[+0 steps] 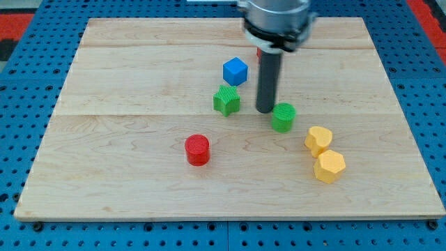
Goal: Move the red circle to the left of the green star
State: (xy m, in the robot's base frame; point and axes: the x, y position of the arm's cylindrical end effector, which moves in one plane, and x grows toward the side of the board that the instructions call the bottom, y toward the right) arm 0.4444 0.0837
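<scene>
The red circle (197,149) is a short red cylinder lying below and to the left of the board's middle. The green star (226,100) lies above and to the right of it, near the middle. My tip (265,110) is on the board to the right of the green star, close to the upper left of a green circle (283,116). The tip is well apart from the red circle, up and to its right.
A blue cube (235,71) sits just above the green star. A small red piece (258,51) shows behind the rod. Two yellow blocks (318,139) (329,166) lie at the lower right. The wooden board (125,77) rests on a blue pegboard.
</scene>
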